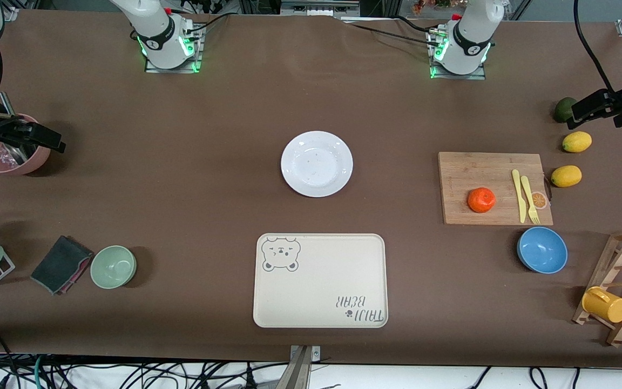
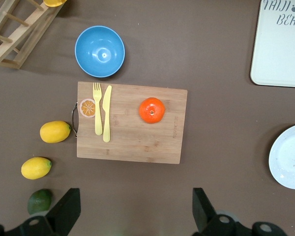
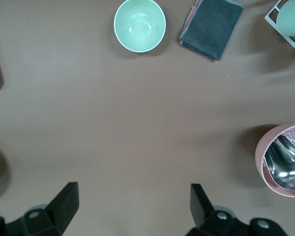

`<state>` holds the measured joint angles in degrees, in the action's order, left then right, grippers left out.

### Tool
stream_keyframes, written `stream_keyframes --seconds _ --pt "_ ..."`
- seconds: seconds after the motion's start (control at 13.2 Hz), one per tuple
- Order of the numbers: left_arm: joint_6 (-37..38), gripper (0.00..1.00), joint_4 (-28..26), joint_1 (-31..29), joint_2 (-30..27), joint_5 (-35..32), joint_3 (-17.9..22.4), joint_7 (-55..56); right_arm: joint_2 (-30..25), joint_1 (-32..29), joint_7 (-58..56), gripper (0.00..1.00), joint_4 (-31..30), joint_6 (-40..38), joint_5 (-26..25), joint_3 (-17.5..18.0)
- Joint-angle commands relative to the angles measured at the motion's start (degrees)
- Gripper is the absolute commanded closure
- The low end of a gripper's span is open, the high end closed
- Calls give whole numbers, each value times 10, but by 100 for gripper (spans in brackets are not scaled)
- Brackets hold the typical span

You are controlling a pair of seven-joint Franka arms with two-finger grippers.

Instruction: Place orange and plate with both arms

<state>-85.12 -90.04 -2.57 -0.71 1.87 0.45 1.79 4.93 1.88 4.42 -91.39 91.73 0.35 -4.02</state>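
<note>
The orange (image 1: 481, 200) sits on a wooden cutting board (image 1: 473, 167) toward the left arm's end of the table; the left wrist view also shows the orange (image 2: 152, 110). The white plate (image 1: 317, 163) lies empty at the table's middle, and its rim (image 2: 290, 157) shows in the left wrist view. My left gripper (image 1: 586, 109) hangs open above the table's end beside the avocado, holding nothing (image 2: 136, 209). My right gripper (image 1: 46, 139) hangs open over the right arm's end by the pink holder, with only bare table between its fingers (image 3: 134, 206).
A cream bear-print tray (image 1: 320, 281) lies nearer the camera than the plate. A blue bowl (image 1: 542, 249), two lemons (image 1: 576, 141), an avocado (image 1: 563, 109), a rack with a yellow mug (image 1: 605, 304), a green bowl (image 1: 113, 266), a grey cloth (image 1: 61, 263) and the pink utensil holder (image 1: 14, 156) stand around.
</note>
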Motion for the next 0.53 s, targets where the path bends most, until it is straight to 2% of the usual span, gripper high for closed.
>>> stream_keyframes --seconds 0.0,0.45 --pt "8 0 2 -2 -2 6 -3 1 -3 1 7 0 -1 -1 9 0" --pt "0 0 7 0 2 6 -3 -4 -3 1 7 0 -1 -1 9 0"
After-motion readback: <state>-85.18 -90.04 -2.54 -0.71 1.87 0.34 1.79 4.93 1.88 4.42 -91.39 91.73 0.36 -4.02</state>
